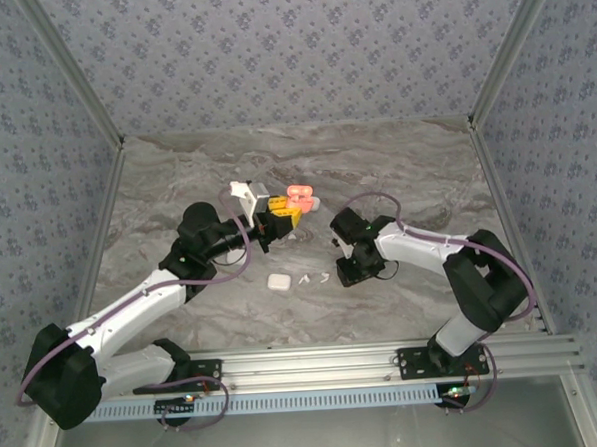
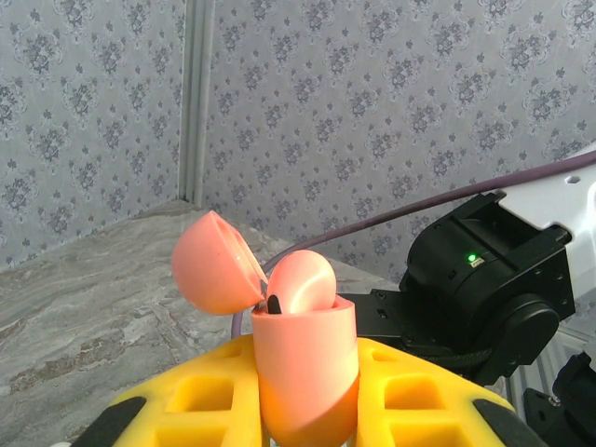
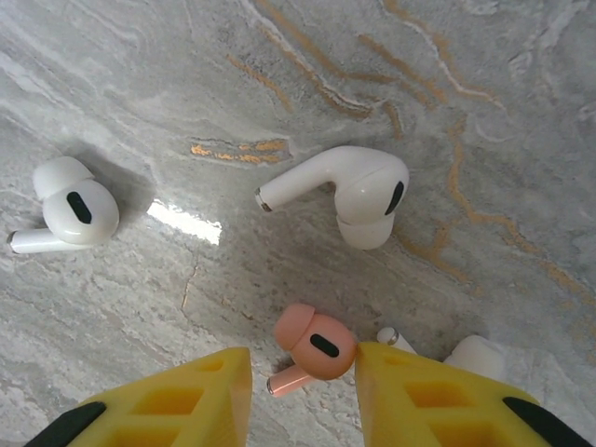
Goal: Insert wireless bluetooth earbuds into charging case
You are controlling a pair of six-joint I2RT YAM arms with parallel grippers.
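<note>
Your marbled table (image 1: pixel 177 190) carries everything, and both arms reach in toward its middle. Your left arm (image 1: pixel 142 297) stretches farthest. Its left gripper (image 1: pixel 290 212) is raised off the surface, yellow fingers (image 2: pixel 424 396) clamped on the lower half of the pink charging case (image 2: pixel 307 372). The case sits upright between them with its lid (image 2: pixel 207 265) swung back and open. A rounded pink shape shows in the case's mouth, but you cannot tell from here what it is.

Your right arm (image 1: pixel 430 245) bends down near the table's centre, and its right gripper (image 3: pixel 303 358) points straight at the surface. Its fingers (image 3: pixel 177 400) stand apart around the pink earbud (image 3: pixel 315 345). One finger is touching or nearly touching the bud, and a clear gap shows at the other.

A closed white case (image 1: pixel 279 282) lies on the table just left of that gripper.

Three white earbuds lie loose on the marble. One white earbud (image 3: pixel 358 191) is just beyond the pink one, a second white earbud (image 3: pixel 74 209) is well off to the side, and a third white earbud (image 3: pixel 475 356) is partly hidden behind a fingertip.
</note>
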